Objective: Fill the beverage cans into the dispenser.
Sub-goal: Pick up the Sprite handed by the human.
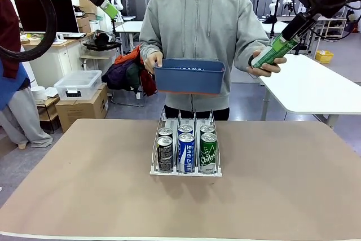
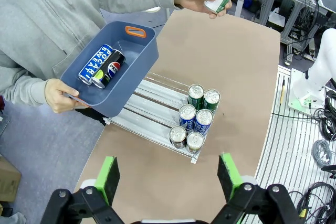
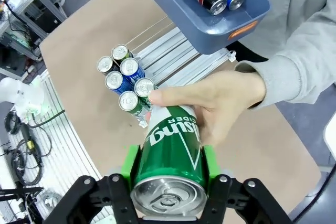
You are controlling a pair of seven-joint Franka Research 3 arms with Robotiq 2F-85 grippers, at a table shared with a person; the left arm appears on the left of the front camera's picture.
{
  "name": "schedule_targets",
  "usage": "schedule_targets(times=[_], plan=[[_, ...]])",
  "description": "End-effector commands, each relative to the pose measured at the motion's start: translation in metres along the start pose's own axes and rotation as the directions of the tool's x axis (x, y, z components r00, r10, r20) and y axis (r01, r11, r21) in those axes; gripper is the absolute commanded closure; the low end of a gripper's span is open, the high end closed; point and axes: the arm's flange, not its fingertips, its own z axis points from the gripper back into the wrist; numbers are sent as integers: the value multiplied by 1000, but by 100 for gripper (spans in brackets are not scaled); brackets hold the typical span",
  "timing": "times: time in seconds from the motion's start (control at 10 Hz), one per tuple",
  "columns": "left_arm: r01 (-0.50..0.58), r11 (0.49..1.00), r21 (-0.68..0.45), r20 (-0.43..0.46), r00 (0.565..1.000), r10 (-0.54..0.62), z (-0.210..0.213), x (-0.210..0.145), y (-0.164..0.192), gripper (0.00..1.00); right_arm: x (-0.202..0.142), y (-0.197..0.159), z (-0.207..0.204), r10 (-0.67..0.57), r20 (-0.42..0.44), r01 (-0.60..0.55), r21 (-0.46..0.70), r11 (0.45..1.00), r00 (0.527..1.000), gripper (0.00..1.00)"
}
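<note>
**Right fingers clamp a green can handed over by the person**

The right fingers are closed on the top end of a slim green aluminium can, green pads pressed to both its sides. A person's hand grips the same can lower down, high above the far right of the brown worktop.

The left fingers are spread wide with nothing between them, raised over the worktop.

The person's other hand holds a blue plastic bin above the far end of the dispenser. A blue-and-white can and a black can lie side by side in the bin.

The silver three-lane dispenser stands mid-worktop with six upright cans at its near end, two per lane: black, blue-and-white and green.
</note>
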Motion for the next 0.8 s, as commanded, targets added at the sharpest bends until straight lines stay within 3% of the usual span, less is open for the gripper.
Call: schedule_targets(times=[0.0, 0.1, 0.2, 0.3, 0.4, 0.6, 0.7], plan=[[-11, 1000, -21, 11, 1000, 12, 0, -2, -2, 0, 0, 1, 2, -8, -26, 8, -14, 1000, 1000, 80], [-11, 1000, -21, 11, 1000, 12, 0, -2, -2, 0, 0, 1, 2, 0, -33, 0, -15, 1000, 999, 65], [-11, 1000, -21, 11, 1000, 12, 0, -2, -2, 0, 0, 3, 1, 6, -36, -6, -16, 1000, 999, 99], [-11, 1000, -21, 11, 1000, 12, 0, -2, -2, 0, 0, 2, 1, 27, -41, -27, -1, 1000, 999, 85], [-11, 1000, -21, 11, 1000, 12, 0, -2, -2, 0, 0, 2, 1, 30, -42, -30, 7, 1000, 999, 100], [-11, 1000, -21, 11, 1000, 12, 0, -2, -2, 0, -2, 0, 1, -15, -32, 15, -8, 1000, 999, 100], [-11, 1000, -21, 11, 1000, 12, 0, -2, -2, 0, 0, -1, 3, -45, -16, 45, -4, 999, 999, 63]])
